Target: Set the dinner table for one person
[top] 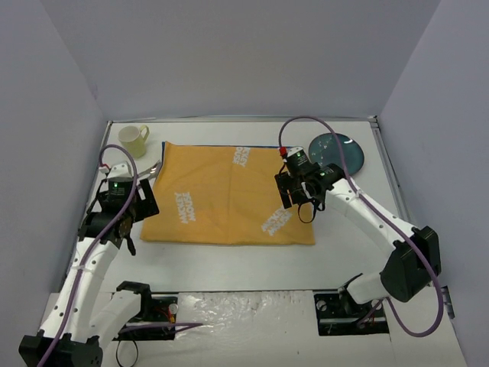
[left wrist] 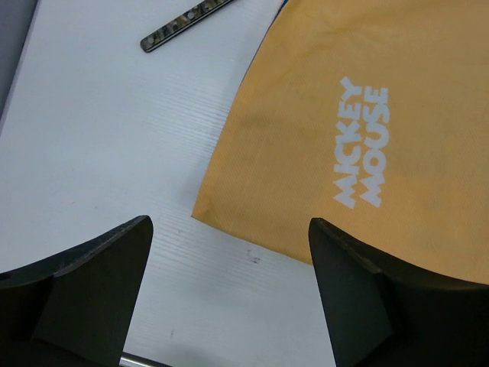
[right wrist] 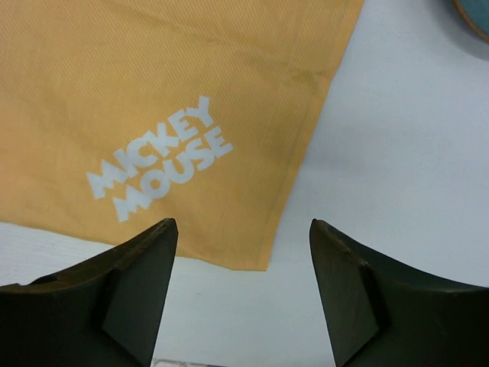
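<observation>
The dinner table (top: 229, 264) is a white top with an orange-yellow placemat (top: 229, 195) lying flat in its middle. My left gripper (top: 128, 232) hovers open above the placemat's near left corner (left wrist: 200, 212), nothing between its fingers (left wrist: 99, 283). My right gripper (top: 298, 199) hovers open over the near right corner (right wrist: 267, 264), its fingers (right wrist: 359, 283) empty too. A pale yellow cup (top: 134, 139) stands at the far left. A teal plate (top: 337, 151) lies at the far right, its edge (right wrist: 475, 11) just showing in the right wrist view.
A patterned cutlery handle (left wrist: 187, 23) lies on the table just left of the placemat's far left corner, where the cutlery (top: 153, 170) shows from above. Grey walls enclose the table on three sides. Both arm bases sit at the near edge.
</observation>
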You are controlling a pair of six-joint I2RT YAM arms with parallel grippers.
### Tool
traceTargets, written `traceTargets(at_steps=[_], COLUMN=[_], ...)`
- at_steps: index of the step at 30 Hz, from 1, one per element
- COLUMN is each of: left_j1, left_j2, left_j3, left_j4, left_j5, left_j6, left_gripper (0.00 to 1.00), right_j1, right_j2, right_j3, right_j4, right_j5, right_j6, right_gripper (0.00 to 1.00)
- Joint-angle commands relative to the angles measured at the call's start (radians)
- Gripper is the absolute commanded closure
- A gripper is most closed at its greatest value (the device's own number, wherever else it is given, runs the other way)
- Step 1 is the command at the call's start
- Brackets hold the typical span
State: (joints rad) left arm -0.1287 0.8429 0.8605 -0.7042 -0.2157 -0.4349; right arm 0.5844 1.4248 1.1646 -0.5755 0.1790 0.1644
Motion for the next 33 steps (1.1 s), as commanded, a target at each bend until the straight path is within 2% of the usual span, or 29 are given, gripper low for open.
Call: traceTargets(at_steps=[1, 7, 10, 19, 27, 33], left_j1=[-0.001, -0.005, -0.006, -0.012, -0.023, -0.067], left_j2=[0.076, 0.214, 0.314, 0.53, 0.645, 0.636], left_j3=[0.091, 0.088, 0.088, 0.081, -0.022, -0.143], left_j4=[0.056, 0.166, 0.215, 0.351, 0.448, 0.486], left_j5=[0.101, 0.203, 0.205, 0.176, 0.224, 0.247], left_j6=[0.015, -0.015, -0.042, -0.157, -0.294, -0.421], left_gripper=[0.2, 0.19, 0.19, 0.19, 0.19, 0.19], right_j1=[-0.1, -0.151, -0.159, -0.164, -0.21, -0.273], right_j2=[-0.076, -0.071, -0.01, 0.187, 0.29, 0.296], right_j3=[0.076, 0.0, -0.065, -0.116, -0.195, -0.236], right_j4=[-0.022, 0.117, 0.243, 0.565, 0.669, 0.668], right_j5=[-0.157, -0.183, -0.246, -0.272, -0.229, -0.197], right_j6=[0.014, 0.06, 0.109, 0.182, 0.274, 0.305], right_gripper=[0.32, 0.31, 0.33, 0.36, 0.32, 0.29])
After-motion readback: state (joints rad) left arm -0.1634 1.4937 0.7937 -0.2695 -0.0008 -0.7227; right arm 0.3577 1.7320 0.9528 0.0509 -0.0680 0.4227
